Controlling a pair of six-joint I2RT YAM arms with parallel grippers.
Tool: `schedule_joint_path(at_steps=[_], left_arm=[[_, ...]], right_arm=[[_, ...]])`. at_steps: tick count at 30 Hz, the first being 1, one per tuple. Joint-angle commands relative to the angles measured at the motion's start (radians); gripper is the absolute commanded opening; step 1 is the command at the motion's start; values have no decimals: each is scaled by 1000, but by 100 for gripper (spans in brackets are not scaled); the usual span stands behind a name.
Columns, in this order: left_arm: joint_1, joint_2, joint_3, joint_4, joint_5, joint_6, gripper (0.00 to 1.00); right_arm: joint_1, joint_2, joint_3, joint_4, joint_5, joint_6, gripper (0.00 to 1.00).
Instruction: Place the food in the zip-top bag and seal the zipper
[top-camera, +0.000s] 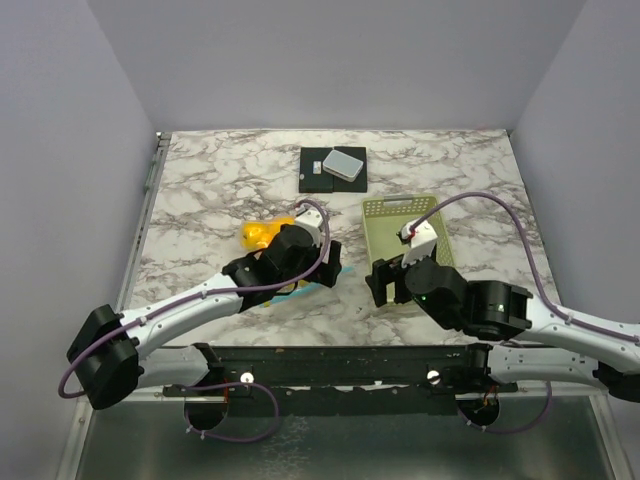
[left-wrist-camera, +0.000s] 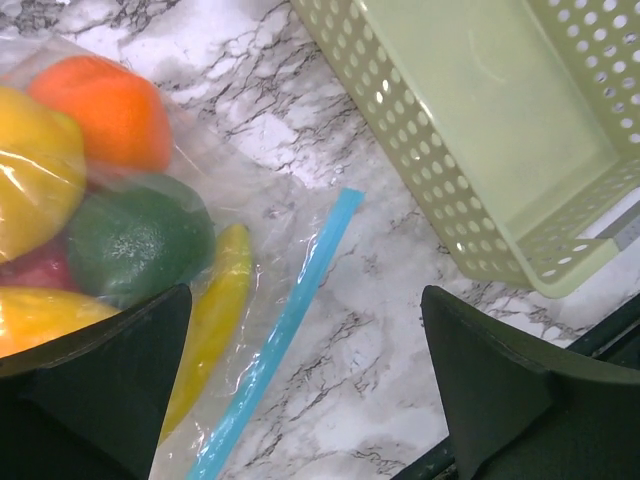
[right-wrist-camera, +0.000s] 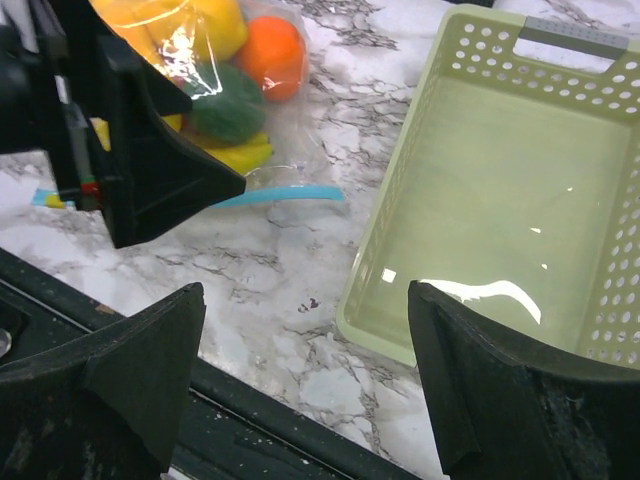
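Clear, crinkly plastic of the zip-top bag (left-wrist-camera: 255, 190), flat on the marble table (left-wrist-camera: 340, 400), near the pale green slotted basket (left-wrist-camera: 480, 150) and to its left. Packed with the food (left-wrist-camera: 140, 250): an orange (left-wrist-camera: 100, 105), yellow lemons (left-wrist-camera: 35, 170), a dark green fruit (left-wrist-camera: 120, 225), a red fruit (left-wrist-camera: 40, 272), a banana (left-wrist-camera: 215, 310) closest to the mouth. Light blue zipper (left-wrist-camera: 285, 330) slanting along the mouth edge; sealed or not, cannot tell. Left gripper (left-wrist-camera: 305, 300) above that strip, fingers spread wide, clamped on nothing. Right gripper (right-wrist-camera: 306, 295) over the basket's near left corner, fingers likewise apart, holding nothing. Far across the table, a dark mat (top-camera: 318, 182) bearing a small grey box (top-camera: 344, 163).
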Motion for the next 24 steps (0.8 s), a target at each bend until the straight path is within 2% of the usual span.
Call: schedule_joint_path(at_steps=[1, 5, 8, 11, 18, 24], left_arm=[[-2, -52, 82, -60, 9, 14, 99], [0, -83, 149, -141, -35, 37, 99], [8, -94, 197, -198, -82, 48, 99], [42, -89, 239, -258, -71, 76, 99], [226, -76, 281, -345, -5, 120, 99], [340, -80, 292, -344, -12, 117, 99]], right_arm=[[-17, 62, -4, -20, 60, 24, 88], [-65, 100, -9, -5, 54, 22, 90], [-137, 127, -10, 4, -2, 11, 90], [-211, 156, -9, 16, -59, -8, 90], [-446, 166, -19, 64, -217, -65, 91], [-747, 135, -23, 86, -402, -74, 91]])
